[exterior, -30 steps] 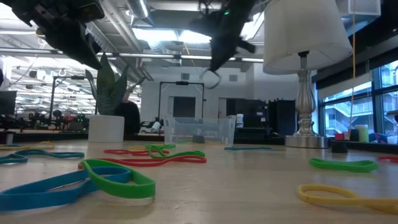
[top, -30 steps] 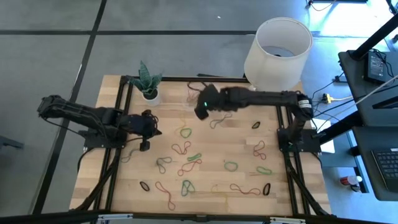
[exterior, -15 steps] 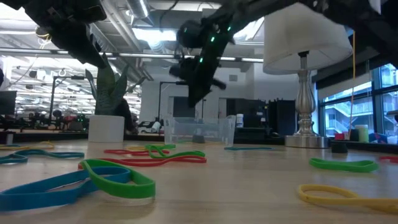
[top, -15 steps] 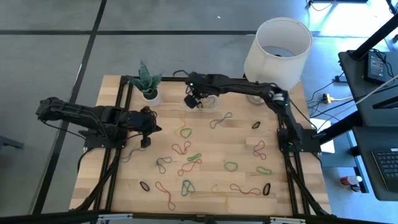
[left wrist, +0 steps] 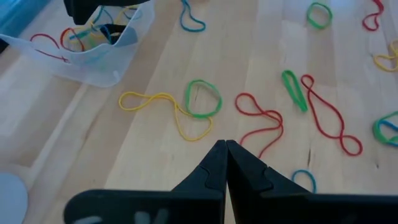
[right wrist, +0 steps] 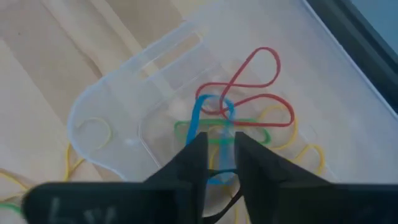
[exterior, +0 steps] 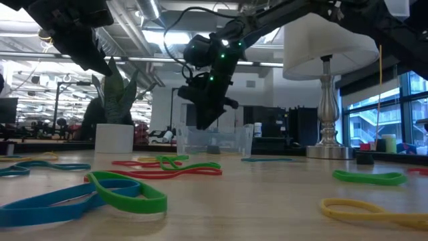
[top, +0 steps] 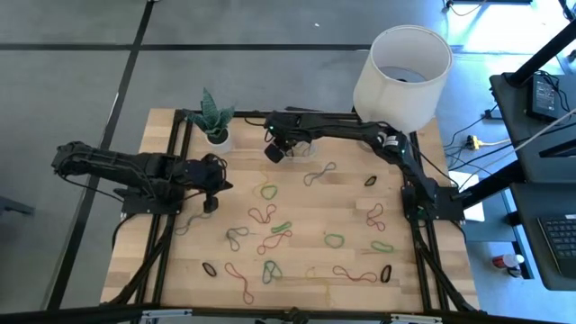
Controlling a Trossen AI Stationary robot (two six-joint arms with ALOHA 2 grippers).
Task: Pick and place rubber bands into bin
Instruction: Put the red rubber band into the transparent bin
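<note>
1. Hovering over the bin (right wrist: pixel 124 124), the right gripper (right wrist: pixel 217 152) is opening its fingers, with no rubber band pinched between them.
2. The bin sits at the table's twelve o'clock edge, holding red, green and yellow bands.
3. This looks like the drop step; the fingers are already parting.
4. The left gripper (left wrist: pixel 225 163) waits at nine o'clock, clenched on nothing.
5. Many rubber bands (top: pixel 268 214) lie around the table's middle.

Overhead looks straight down, low camera level across the table; both wrist cameras share the bin (right wrist: pixel 155 106).
</note>
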